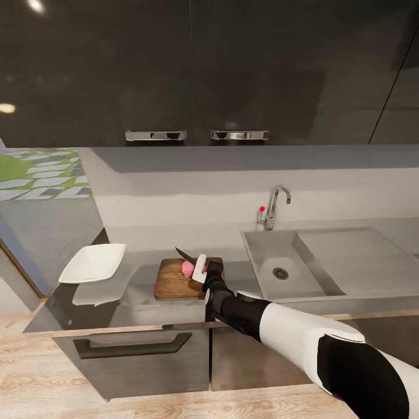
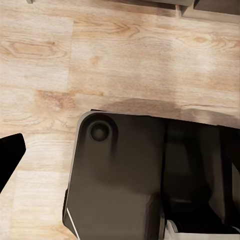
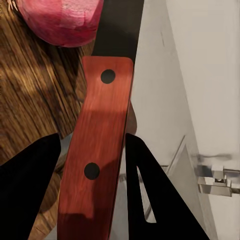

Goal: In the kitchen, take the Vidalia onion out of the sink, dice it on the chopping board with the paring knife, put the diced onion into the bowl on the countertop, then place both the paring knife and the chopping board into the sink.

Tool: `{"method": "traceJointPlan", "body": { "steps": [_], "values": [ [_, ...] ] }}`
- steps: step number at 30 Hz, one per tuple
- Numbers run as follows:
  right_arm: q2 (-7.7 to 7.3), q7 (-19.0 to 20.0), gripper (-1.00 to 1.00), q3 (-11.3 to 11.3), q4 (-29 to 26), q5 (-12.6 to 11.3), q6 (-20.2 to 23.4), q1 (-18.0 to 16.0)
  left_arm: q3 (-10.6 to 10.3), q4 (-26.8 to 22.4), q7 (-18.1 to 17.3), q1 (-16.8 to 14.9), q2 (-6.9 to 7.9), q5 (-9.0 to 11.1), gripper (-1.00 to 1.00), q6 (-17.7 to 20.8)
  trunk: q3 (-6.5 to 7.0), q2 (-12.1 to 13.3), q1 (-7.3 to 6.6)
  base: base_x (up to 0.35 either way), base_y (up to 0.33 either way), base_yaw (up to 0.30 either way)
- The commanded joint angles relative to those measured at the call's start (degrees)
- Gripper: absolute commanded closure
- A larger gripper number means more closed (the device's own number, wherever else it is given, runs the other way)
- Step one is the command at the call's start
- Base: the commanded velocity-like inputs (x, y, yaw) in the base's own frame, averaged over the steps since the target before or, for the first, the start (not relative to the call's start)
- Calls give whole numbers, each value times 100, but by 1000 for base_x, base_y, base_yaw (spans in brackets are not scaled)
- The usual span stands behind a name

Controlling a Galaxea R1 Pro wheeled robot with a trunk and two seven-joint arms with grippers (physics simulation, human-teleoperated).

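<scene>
Gripping the paring knife (image 3: 95,150) by its handle, right claw (image 1: 205,269) sits lower-right of the Vidalia onion (image 1: 187,267), blade angled upper-left over it.

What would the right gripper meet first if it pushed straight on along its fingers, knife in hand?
Most likely the Vidalia onion. The right gripper, shut on the paring knife, points across the chopping board, with the onion just ahead beside the blade. Depth is unclear, so the blade might pass alongside it.

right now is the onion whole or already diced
Whole: the onion sits as one rounded pink bulb on the chopping board, the paring knife beside it.
</scene>
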Motion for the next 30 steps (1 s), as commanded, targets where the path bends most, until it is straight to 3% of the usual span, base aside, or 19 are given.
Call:
{"method": "traceJointPlan", "body": {
  "steps": [1,11,15,16,30],
  "values": [
    [0,-47,100,46,-6,-59,25,-13,20,-8,-49,2,-6,51,-100,2,-12,-13,4,0,0,0],
    [-8,-45,100,65,-6,-59,25,-13,20,-8,-50,2,-5,51,-100,2,-12,-13,4,0,0,0],
    [-9,-42,100,203,-6,-59,25,-13,20,-8,-49,2,-6,51,-100,2,-12,-13,4,0,0,0],
    [-17,152,100,376,-6,-60,34,-13,20,-8,-50,2,-5,51,-100,2,-12,-13,4,0,0,0],
    [-18,157,100,376,-6,-59,36,-13,20,-8,-49,2,-4,51,-100,2,-12,-13,4,0,0,0]
  ]
}}
